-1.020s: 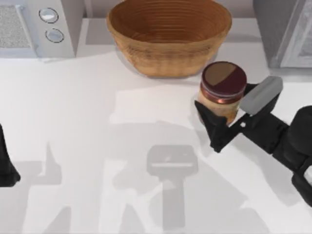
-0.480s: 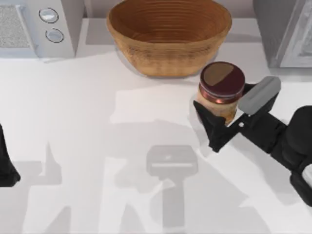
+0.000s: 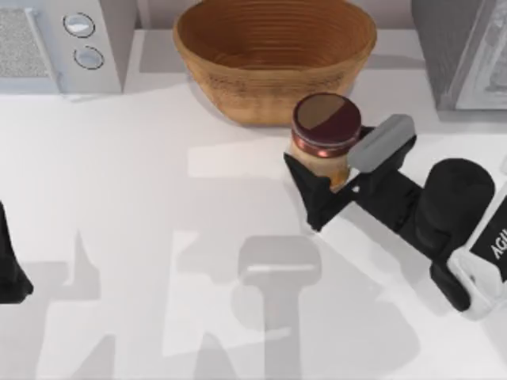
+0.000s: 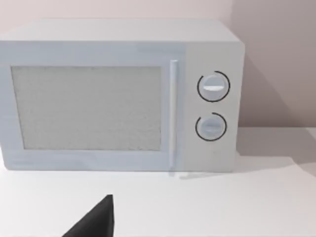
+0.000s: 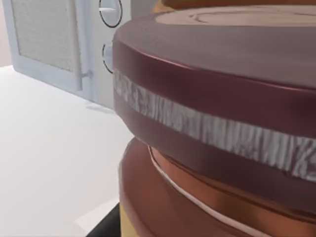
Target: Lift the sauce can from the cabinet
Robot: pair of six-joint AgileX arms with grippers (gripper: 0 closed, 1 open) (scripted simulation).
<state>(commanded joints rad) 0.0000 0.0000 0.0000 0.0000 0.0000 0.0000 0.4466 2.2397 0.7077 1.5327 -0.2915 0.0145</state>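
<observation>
There is one sauce can (image 3: 325, 134) here, upright and clamped in the right pincer (image 3: 337, 176), whose two black fingers press its tan body from either side. The can sits just in front of the one woven basket (image 3: 274, 55), near its front wall, right of the tabletop's (image 3: 119, 182) middle. Its maroon lid with the tan wedge faces up. From the right wrist camera the can (image 5: 217, 123) looms very close, its maroon rim and coppery bands plain to see, with the microwave (image 5: 54, 44) behind it.

One microwave (image 3: 55, 43) stands at the far left corner, two round dials on its face. One grey cabinet (image 3: 463, 51) occupies the far right corner.

The left arm (image 3: 9, 265) is parked at the left edge; whether the left pincer is spread or closed I cannot tell.
</observation>
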